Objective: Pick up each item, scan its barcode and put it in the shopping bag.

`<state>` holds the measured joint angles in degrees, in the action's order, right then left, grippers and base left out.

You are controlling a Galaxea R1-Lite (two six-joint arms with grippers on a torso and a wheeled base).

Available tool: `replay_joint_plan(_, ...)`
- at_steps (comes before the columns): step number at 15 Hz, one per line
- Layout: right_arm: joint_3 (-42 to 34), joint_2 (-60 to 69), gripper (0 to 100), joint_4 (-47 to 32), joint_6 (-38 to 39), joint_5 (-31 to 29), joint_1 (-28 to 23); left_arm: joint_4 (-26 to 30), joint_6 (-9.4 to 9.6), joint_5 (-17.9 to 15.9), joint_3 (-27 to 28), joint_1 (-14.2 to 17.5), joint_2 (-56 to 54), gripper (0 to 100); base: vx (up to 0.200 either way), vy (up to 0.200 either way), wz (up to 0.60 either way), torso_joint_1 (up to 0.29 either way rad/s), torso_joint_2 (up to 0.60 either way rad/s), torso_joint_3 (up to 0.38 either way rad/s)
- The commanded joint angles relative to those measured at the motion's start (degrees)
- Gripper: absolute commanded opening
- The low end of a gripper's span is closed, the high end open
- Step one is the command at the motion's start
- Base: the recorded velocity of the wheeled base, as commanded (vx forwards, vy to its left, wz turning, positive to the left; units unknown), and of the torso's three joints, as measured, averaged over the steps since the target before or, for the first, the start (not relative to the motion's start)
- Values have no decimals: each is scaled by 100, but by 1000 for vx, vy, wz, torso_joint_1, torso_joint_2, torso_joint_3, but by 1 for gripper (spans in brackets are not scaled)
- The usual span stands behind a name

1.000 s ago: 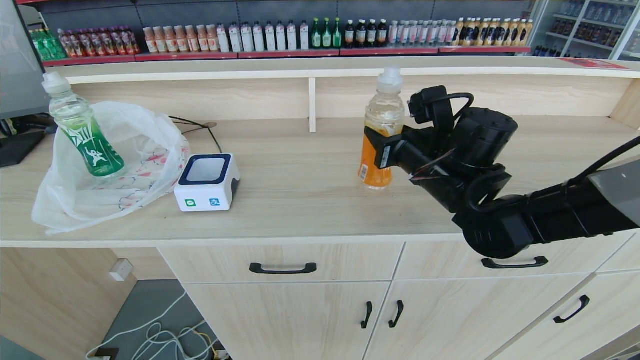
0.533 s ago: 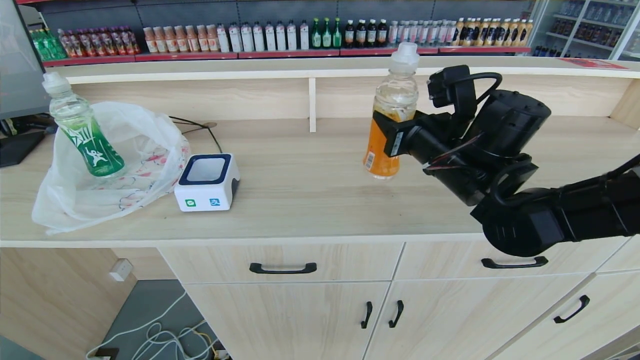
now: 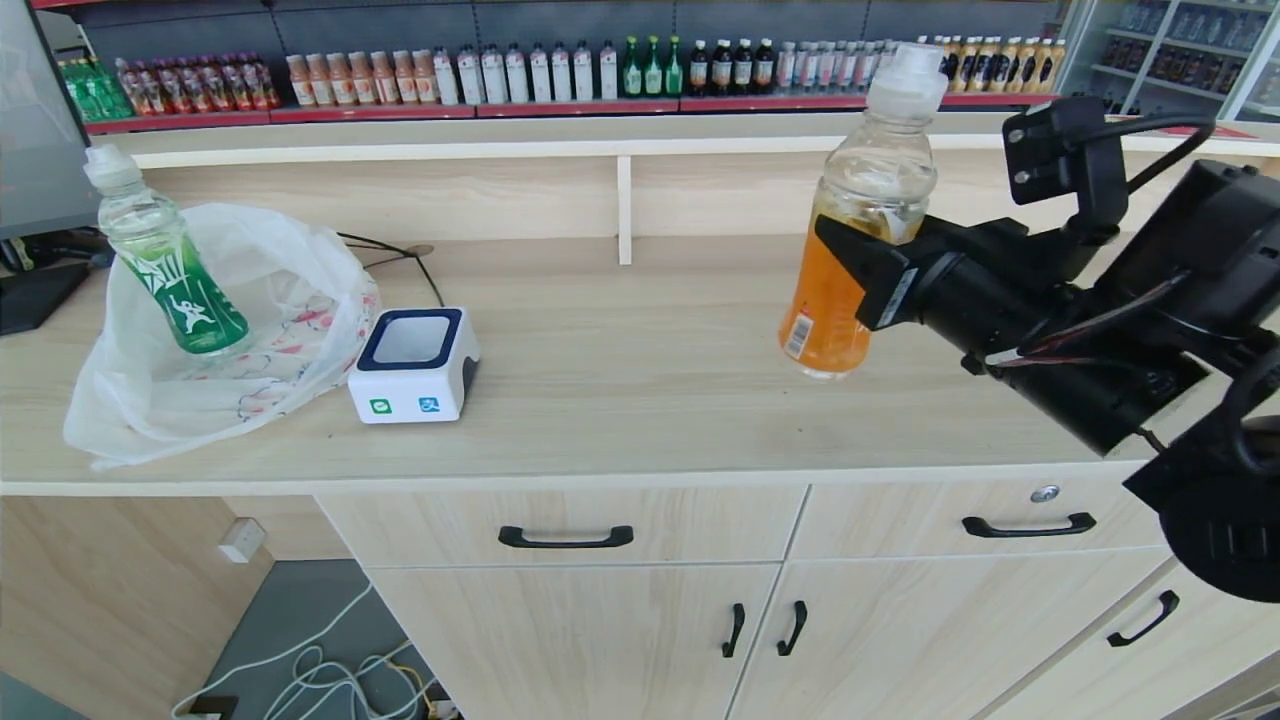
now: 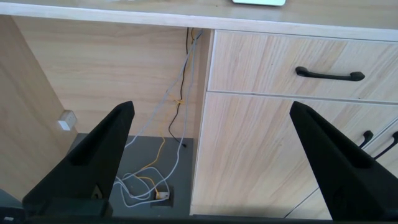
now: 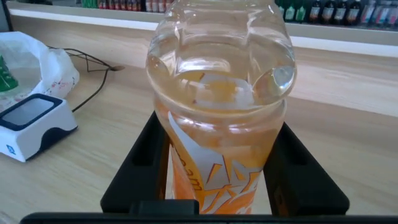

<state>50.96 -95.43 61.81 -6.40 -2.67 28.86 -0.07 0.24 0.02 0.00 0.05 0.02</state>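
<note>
Right gripper point(image 3: 862, 262) is clamped around the orange drink bottle point(image 3: 832, 310), held upright over the counter point(image 3: 620, 400) at the scanner's point(image 3: 414, 362) three o'clock (barcode point(image 3: 797, 337) facing forward). Left gripper point(image 4: 211, 124) gapes wide, holding nothing.

right arm point(image 3: 1060, 300): matte black, round joints | cable point(image 3: 1170, 122): black loop | wires point(image 3: 1070, 340): red

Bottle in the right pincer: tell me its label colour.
Orange with white streaks. The bottle shows it best in the right wrist view.
</note>
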Motion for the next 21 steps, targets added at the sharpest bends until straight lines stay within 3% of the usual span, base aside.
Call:
replay_joint_plan(1,-437,727,0,-2,-10,74,15,-1,2,-2,0,4,-2,100,0,0,0,0,0,0)
replay_joint_plan(4,-1501,1571,0,68,130,179,112,-1,-7,6,0,4,-2,100,0,0,0,0,0,0)
replay_joint_plan(8,-2310,2432,0,68,605,355,314,-1,2,-2,0,4,-2,100,0,0,0,0,0,0)
replay_joint_plan(17,-2608,2591,0,60,1519,1005,340,-1,-7,6,0,4,-2,100,0,0,0,0,0,0)
replay_joint_plan(21,-2687,2503,0,60,1765,1577,788,-1,2,-2,0,4,-2,100,0,0,0,0,0,0)
